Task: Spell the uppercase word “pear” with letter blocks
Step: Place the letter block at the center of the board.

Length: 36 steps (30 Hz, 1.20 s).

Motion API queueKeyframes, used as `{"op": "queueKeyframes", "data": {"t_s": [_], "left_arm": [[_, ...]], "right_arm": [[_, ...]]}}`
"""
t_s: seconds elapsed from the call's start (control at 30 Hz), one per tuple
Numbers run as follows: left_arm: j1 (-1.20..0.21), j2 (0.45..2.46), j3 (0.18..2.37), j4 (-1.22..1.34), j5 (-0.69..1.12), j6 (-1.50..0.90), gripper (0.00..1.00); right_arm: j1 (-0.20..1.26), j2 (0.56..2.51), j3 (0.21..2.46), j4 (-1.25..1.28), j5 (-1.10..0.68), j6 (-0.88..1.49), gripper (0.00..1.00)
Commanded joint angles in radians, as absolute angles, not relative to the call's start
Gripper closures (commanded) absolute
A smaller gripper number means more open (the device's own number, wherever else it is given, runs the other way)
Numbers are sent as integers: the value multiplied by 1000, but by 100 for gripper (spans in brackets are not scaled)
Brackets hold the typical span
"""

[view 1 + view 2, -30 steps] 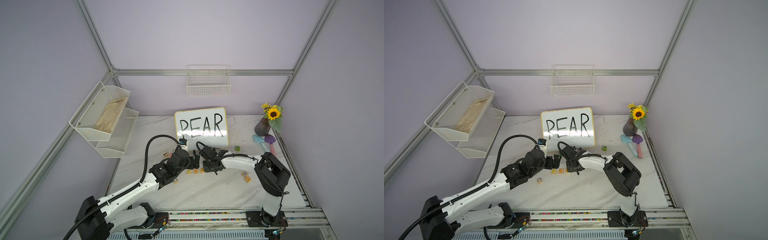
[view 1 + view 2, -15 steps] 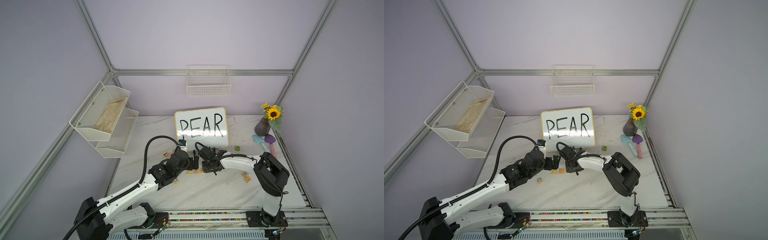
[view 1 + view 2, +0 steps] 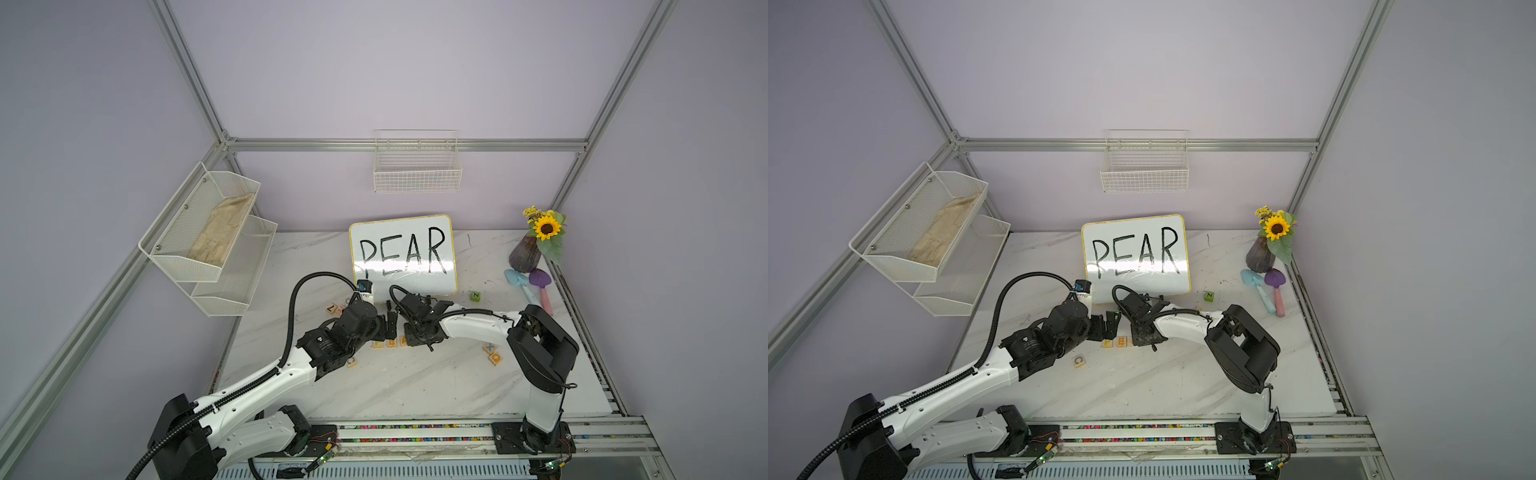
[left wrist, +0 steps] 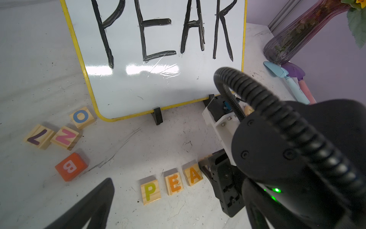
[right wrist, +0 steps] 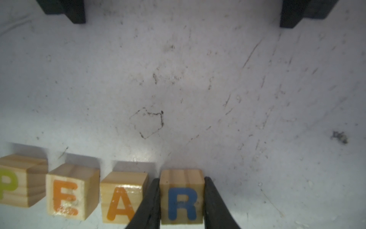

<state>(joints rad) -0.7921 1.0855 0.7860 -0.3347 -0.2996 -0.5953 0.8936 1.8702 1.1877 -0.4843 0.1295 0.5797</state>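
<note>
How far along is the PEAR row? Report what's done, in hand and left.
Done: P block, E block and A block stand in a row. In hand: the right gripper is shut on the R block, in line just after the A block. Still to do: release it and withdraw. The left gripper is open, holding nothing.

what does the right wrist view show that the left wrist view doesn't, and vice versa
Only the right wrist view: the R block with its blue letter, clamped in the right gripper next to the A block. Only the left wrist view: the whiteboard reading PEAR, the loose O block, N block and orange B block, and the vase. Both: the P block, E block and A block in a row on the table.
</note>
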Motion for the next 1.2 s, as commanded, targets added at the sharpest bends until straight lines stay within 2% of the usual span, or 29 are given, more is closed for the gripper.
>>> {"op": "queueKeyframes", "data": {"t_s": [0.0,0.63,1.17], "left_arm": [[-788,1063,738,-284,-305,-622,0],[-785,1042,722,-284,-310,-626,0],[-786,1039,720,-283,-307,-626,0]], "right_arm": [[920,1861,1188,-548,150,601,72],[933,1863,1191,-563,166,627,72],[933,1867,1192,-560,173,630,68]]}}
